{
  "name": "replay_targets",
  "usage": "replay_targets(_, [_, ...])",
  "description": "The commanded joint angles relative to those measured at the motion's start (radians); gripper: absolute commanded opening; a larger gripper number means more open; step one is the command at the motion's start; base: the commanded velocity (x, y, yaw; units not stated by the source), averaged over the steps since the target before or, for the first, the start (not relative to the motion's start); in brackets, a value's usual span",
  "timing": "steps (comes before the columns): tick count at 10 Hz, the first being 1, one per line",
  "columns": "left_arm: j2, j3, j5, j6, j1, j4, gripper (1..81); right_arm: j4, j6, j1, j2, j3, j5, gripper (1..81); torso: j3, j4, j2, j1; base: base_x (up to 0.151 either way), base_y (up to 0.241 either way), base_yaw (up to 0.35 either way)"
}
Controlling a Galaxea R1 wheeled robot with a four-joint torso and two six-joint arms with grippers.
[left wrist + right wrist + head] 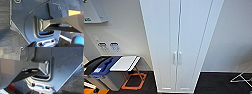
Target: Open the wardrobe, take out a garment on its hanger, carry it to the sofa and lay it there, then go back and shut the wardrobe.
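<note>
The wardrobe (177, 45) stands straight ahead in the head view, a tall white cabinet against the white wall. Both its full-height doors are shut. A pair of small white vertical handles (177, 58) sits at the middle seam, about waist height. The garment, the hanger and the sofa are hidden or out of view. Both wrist views look at the robot's own dark plate and jointed bar over dark carpet.
Left of the wardrobe stand grey bins with a blue lid (105, 65) and a black lid (125, 63), beside an orange frame (135, 80) on the dark floor. A thin white metal rack (242, 76) lies at the right. Wall switches (109, 46) sit at the left.
</note>
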Motion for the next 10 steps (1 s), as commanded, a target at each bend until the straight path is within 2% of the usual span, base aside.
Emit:
replay_targets(1, [-0.017,0.014,0.057,0.003,-0.004,0.013,81.1,0.004,0.001,0.009,-0.006,-0.003,-0.071,81.1,0.000,0.000,0.000,0.000,0.071,0.000,0.000])
replay_targets(10, [-0.014,0.016,0.055,0.003,-0.006,0.011,81.1,0.003,-0.005,0.017,-0.003,-0.009,-0.069,81.1,0.000,0.000,0.000,0.001,0.092,0.000,0.000])
